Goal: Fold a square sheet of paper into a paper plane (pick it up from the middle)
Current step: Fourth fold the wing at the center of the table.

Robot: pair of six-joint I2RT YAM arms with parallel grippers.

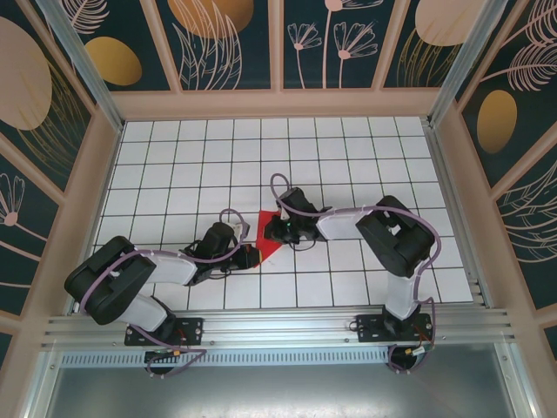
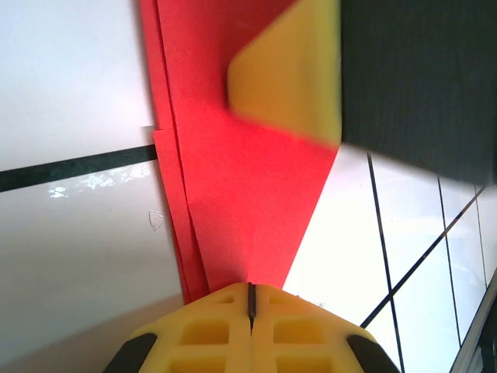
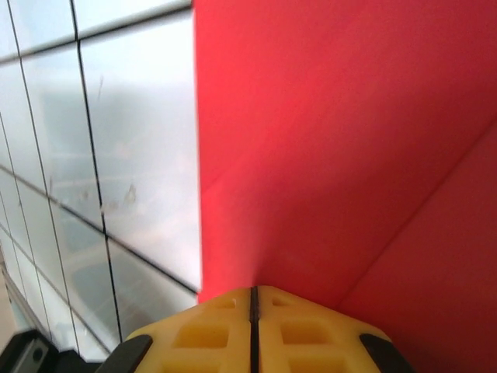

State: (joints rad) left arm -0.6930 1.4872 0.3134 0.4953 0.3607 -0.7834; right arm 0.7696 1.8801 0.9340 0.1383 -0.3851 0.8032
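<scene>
The square sheet of paper (image 1: 267,235) lies folded as a bright red triangle on the white grid table between my two grippers. My left gripper (image 1: 251,255) is at its near narrow tip. In the left wrist view the yellow jaws (image 2: 250,289) are shut, with their tips on the paper's (image 2: 248,194) layered narrow end. My right gripper (image 1: 277,229) is at the paper's right edge, also shut (image 3: 254,291), tips against the red paper (image 3: 334,155), which shows a diagonal fold line. The right gripper's yellow finger (image 2: 291,78) rests on the paper farther along.
The white tiled table (image 1: 174,165) is walled by a wooden frame (image 1: 278,104) with patterned panels. A metal rail (image 1: 278,326) runs along the near edge by the arm bases. Both arms reach inward to the middle.
</scene>
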